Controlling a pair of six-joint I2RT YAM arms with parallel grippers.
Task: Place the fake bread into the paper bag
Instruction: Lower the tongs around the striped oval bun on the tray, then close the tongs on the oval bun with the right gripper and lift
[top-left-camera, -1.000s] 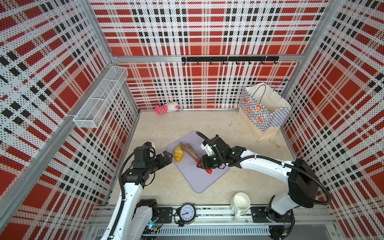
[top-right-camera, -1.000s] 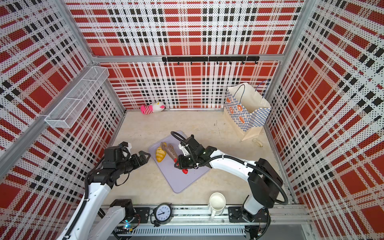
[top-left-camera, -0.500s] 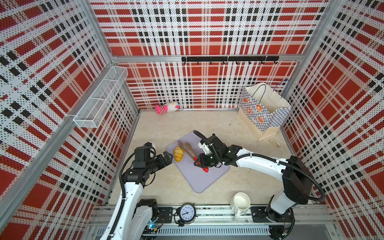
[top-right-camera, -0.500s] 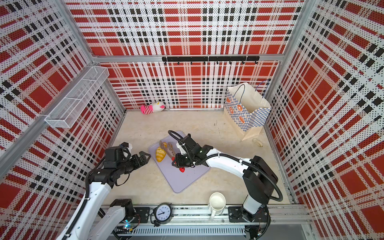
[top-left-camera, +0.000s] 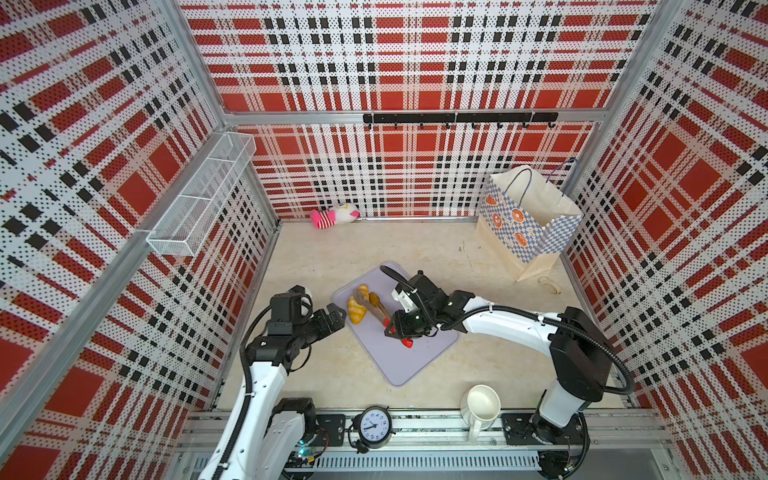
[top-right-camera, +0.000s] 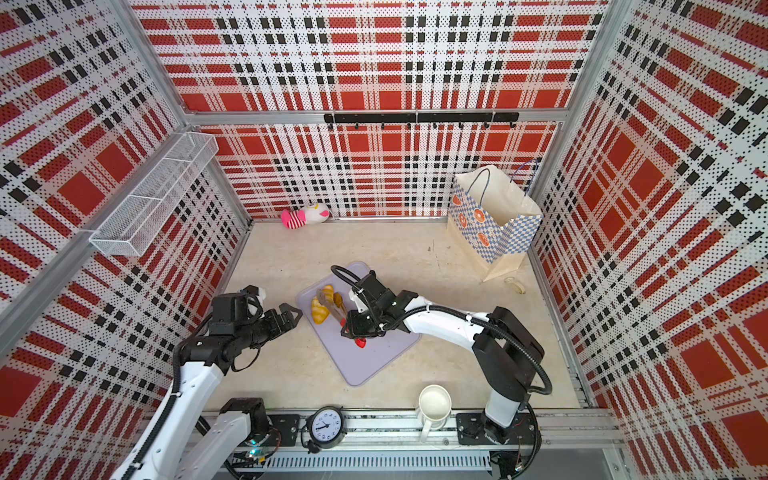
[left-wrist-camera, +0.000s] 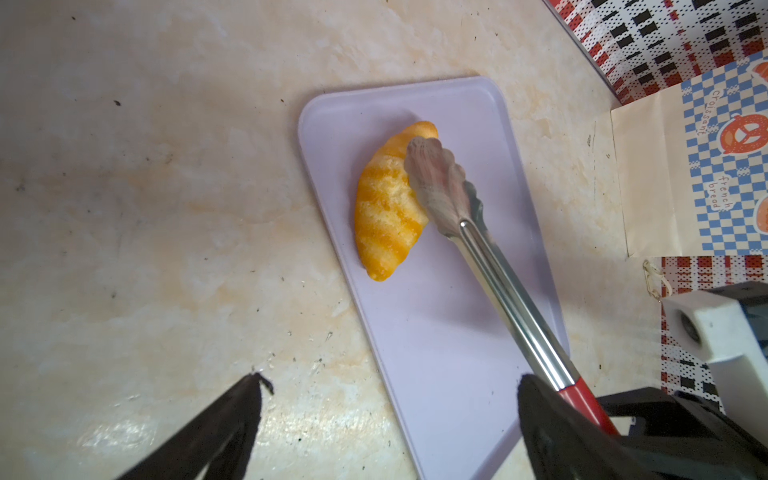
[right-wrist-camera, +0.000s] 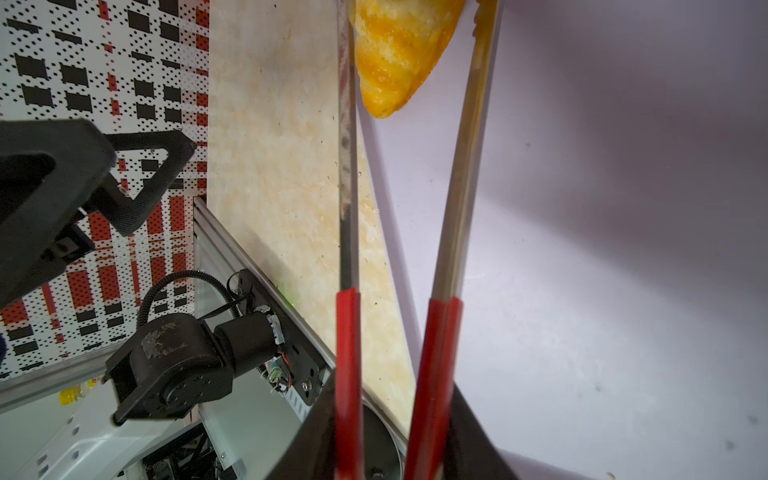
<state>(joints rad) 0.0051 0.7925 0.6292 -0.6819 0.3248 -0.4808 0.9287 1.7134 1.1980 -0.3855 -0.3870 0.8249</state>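
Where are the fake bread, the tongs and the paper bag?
fake bread (left-wrist-camera: 386, 208): left wrist view, middle of its ridged top.
tongs (left-wrist-camera: 500, 282): left wrist view, steel shaft.
paper bag (top-left-camera: 525, 232): in a top view, checked printed face.

Your left hand (top-left-camera: 337, 316) hangs low, forearm angled inward, jaws spread wide with nothing in them. Your right arm (top-left-camera: 507, 326) reaches across the middle, wrist tipped down, right hand (top-left-camera: 400, 331) clamped on the tongs (top-left-camera: 372, 308) by their red handles.
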